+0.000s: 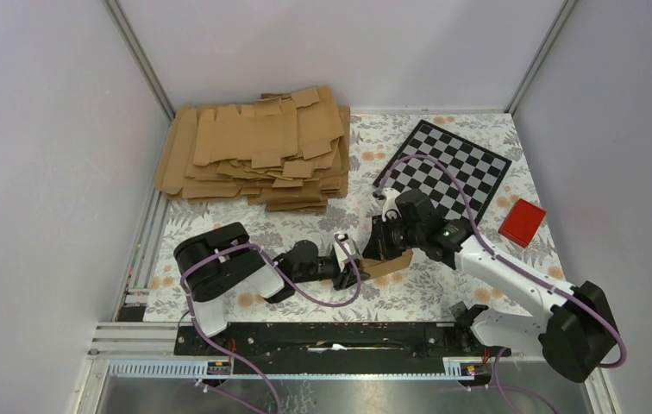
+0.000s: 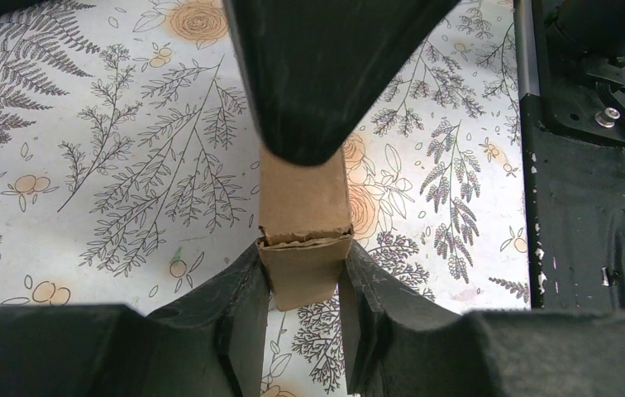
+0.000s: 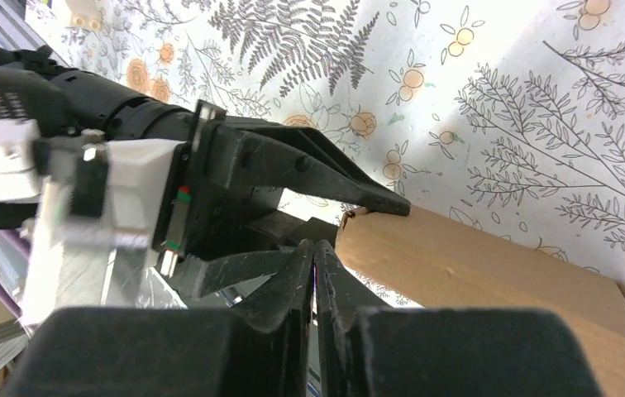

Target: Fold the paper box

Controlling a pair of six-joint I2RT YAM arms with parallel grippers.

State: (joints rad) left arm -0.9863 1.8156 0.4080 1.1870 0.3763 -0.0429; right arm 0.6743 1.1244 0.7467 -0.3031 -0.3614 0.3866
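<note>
The paper box is a small brown folded kraft piece lying on the flowered table cover between the two arms. My left gripper is shut on the box's near end, one finger on each side. The box runs away from the left wrist camera and passes under my right gripper's dark fingers. My right gripper is shut with nothing between its fingers, its tips right beside the box's end and the left gripper's fingers. From above, the right gripper stands over the box.
A big pile of flat cardboard blanks lies at the back left. A checkerboard sits at the back right, with a red block near the right wall. Grey walls close in the sides, and a black rail runs along the near edge.
</note>
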